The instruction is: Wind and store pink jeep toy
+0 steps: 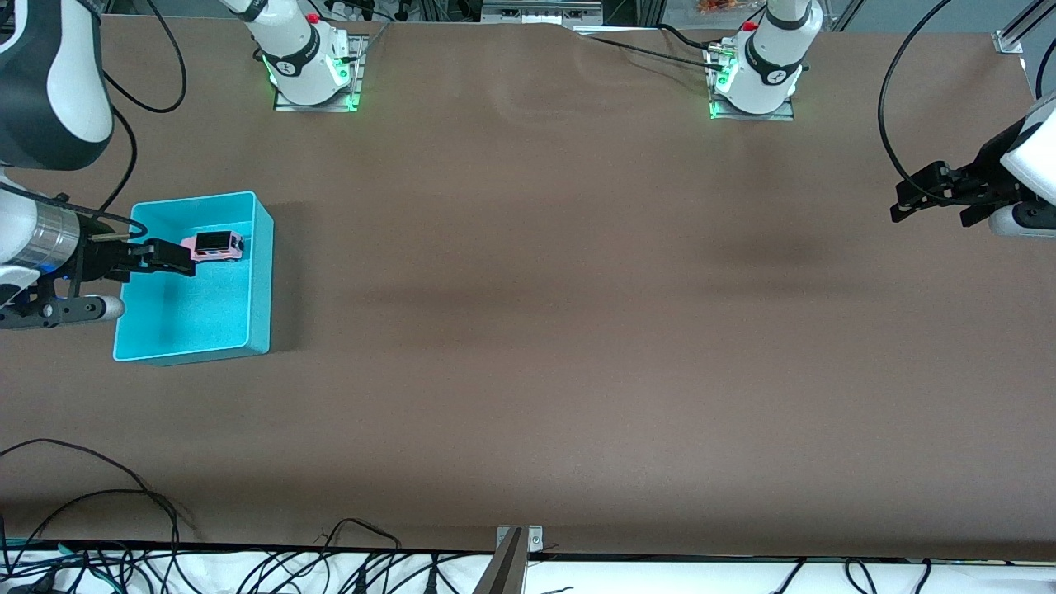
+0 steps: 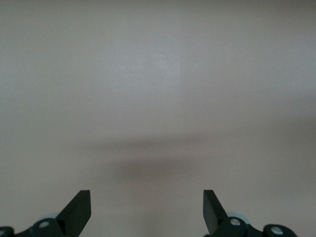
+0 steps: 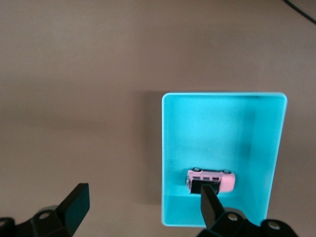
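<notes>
— Where's the pink jeep toy (image 1: 217, 245)?
— In the cyan bin (image 1: 252, 285), standing on its wheels, long axis toward the arm ends.
— Claws?
— Right claw (image 1: 169, 256) over the bin, left claw (image 1: 928, 202) over the desk (image 1: 536, 330); both gape wide, holding nothing.

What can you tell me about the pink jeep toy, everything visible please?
The pink jeep toy is tiny and boxy, pale pink, seemingly plastic, with a black roof and dark windows. It lies inside the cyan bin, toward the wall nearest the robots' bases, apparently upright on its wheels. The right gripper hangs open over the bin, not holding it.
</notes>
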